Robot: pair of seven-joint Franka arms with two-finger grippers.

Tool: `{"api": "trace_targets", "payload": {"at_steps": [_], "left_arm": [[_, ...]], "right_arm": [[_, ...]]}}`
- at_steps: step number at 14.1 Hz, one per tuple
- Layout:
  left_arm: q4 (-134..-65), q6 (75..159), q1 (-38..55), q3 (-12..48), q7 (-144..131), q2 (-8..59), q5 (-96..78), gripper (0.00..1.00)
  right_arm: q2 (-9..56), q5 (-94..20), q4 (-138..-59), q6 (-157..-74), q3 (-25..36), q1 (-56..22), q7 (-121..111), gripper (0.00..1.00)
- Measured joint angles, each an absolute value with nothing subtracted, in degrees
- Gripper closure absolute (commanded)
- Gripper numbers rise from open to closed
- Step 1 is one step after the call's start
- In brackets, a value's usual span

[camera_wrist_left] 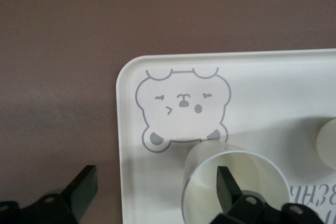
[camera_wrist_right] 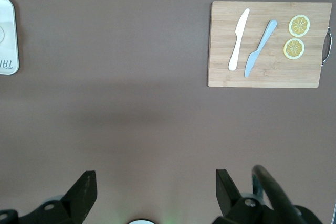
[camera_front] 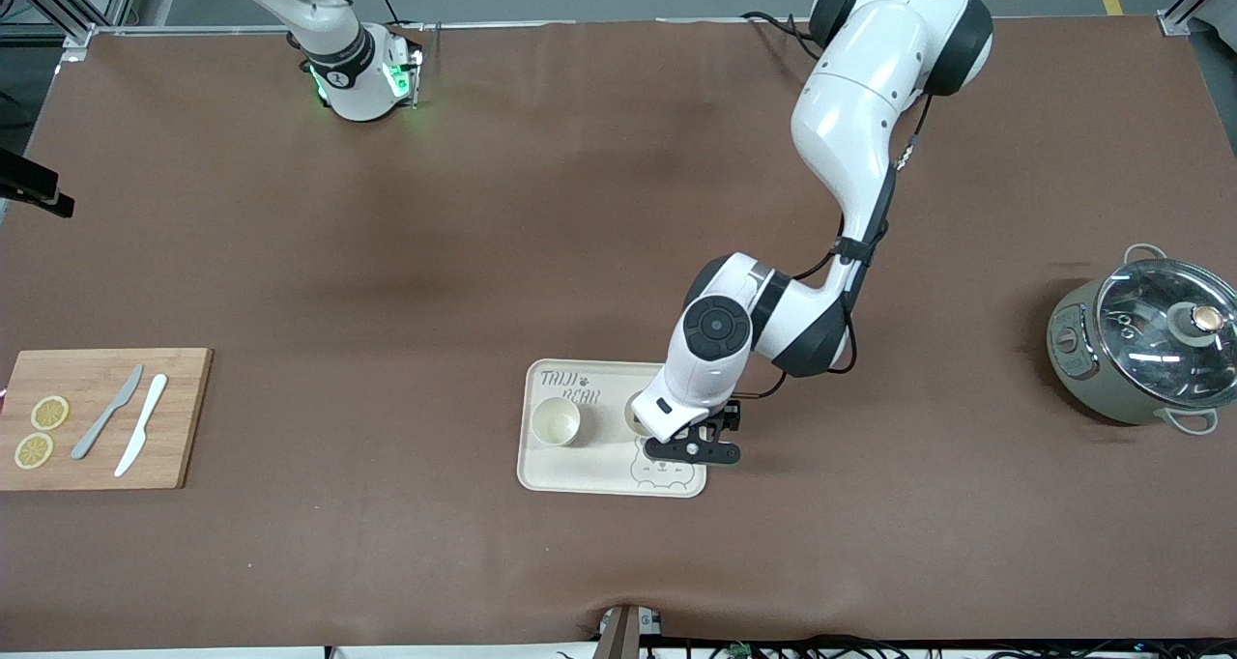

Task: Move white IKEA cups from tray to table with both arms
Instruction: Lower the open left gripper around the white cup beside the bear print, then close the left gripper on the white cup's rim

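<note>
I see left tool spread over tray, one finger above a half-hidden cup; 2nd cup beside. Right tool spread, partly out of front cam, waiting.

Two small off-white, handleless round cups stand upright and empty on a cream bear-printed tray: one cup toward the left arm's end, partly hidden, the other cup beside it, apart.

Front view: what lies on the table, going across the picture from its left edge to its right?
Cutting board with lemon slices, grey knife and white knife → bear tray holding a cup → left gripper → lidded pot.
</note>
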State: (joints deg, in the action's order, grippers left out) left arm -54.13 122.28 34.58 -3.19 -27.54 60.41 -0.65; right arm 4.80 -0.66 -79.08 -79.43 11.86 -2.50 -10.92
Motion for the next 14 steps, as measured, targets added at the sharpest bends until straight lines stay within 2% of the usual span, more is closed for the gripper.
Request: {"api": "trace_targets", "payload": {"at_steps": [8, 14], "left_arm": [[-54.1, 121.9, 34.8, -3.2, -28.2, 61.2, -1.1, 0.0], [-53.9, 115.8, 35.2, -3.1, -29.4, 61.2, -2.0, 0.0]], "right_arm": [[4.8, -0.7, -79.1, -79.4, 11.9, -2.5, -10.9, 0.0], [4.8, -0.7, -79.1, -79.4, 11.9, -2.5, -10.9, 0.0]]}}
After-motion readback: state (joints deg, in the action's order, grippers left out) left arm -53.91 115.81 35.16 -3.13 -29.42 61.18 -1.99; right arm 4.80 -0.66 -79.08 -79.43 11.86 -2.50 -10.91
